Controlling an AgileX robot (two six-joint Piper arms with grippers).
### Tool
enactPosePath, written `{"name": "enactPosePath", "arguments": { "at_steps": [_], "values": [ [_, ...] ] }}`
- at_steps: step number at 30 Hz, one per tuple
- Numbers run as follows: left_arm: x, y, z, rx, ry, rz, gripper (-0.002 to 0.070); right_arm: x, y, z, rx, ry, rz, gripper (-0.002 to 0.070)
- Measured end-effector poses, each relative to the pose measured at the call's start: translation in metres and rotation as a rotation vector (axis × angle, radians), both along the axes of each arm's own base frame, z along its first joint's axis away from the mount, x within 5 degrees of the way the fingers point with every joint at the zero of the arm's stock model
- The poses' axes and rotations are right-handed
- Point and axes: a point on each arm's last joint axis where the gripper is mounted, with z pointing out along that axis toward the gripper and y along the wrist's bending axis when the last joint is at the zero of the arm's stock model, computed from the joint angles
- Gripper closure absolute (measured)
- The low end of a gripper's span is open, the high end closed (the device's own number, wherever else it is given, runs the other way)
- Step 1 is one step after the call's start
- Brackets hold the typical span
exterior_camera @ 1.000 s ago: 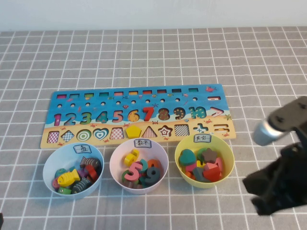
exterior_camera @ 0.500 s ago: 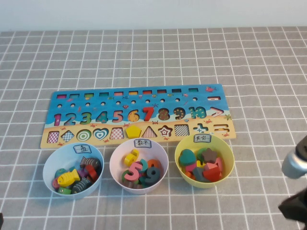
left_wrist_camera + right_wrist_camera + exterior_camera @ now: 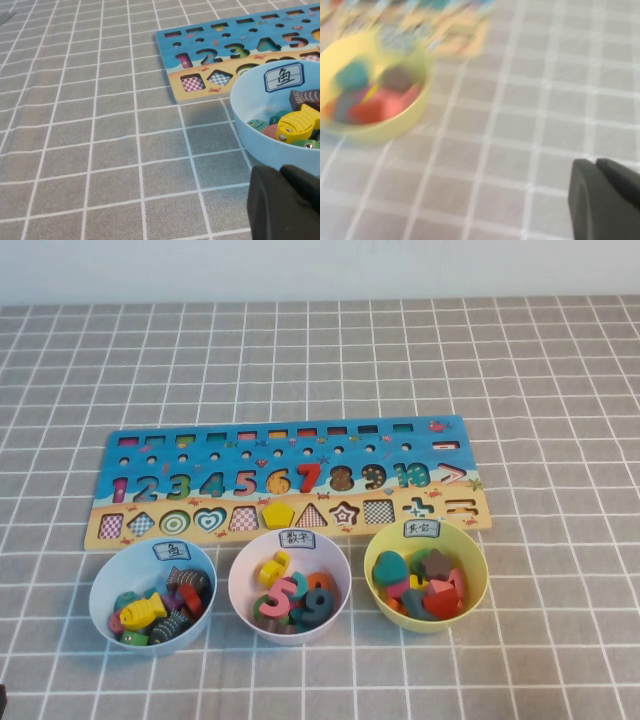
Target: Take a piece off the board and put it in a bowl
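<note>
The red triangle seems to lie among the red blocks (image 3: pixel 445 604) in the yellow-green bowl (image 3: pixel 372 558), off the board (image 3: pixel 290 480). The right hand (image 3: pixel 606 200) hangs nearer that bowl. The left hand (image 3: pixel 285 205) sits beside the light blue bowl (image 3: pixel 250 145). Both are clenched on nothing.

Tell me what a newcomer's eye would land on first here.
The long board with coloured numbers lies mid-table, a yellow pentagon the one solid block in its shape row. In front stand three filled bowls: light blue bowl on the left, pale pink bowl in the middle, yellow-green bowl on the right. Each hand shows only in its own wrist view: left hand near the blue bowl, right hand over bare cloth.
</note>
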Motion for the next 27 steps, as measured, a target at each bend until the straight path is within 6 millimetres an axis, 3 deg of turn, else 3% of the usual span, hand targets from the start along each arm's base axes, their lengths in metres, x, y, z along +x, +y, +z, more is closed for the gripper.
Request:
{"name": "enactPosePath", "arguments": {
  "at_steps": [8,14,19,27],
  "values": [
    [0.0,0.0,0.0,0.0,0.0,0.0,0.0676,-0.03,-0.021,-0.038,0.065,-0.367,-0.173,0.0692],
    [0.0,0.0,0.0,0.0,0.0,0.0,0.0676,-0.039,-0.023,-0.045,0.086,-0.501,-0.187,0.0692],
    [0.0,0.0,0.0,0.0,0.0,0.0,0.0676,-0.046,-0.023,-0.048,0.088,-0.498,-0.175,0.0692],
    [0.0,0.0,0.0,0.0,0.0,0.0,0.0676,-0.05,-0.022,-0.063,0.016,-0.352,-0.147,0.0693]
  ]
}}
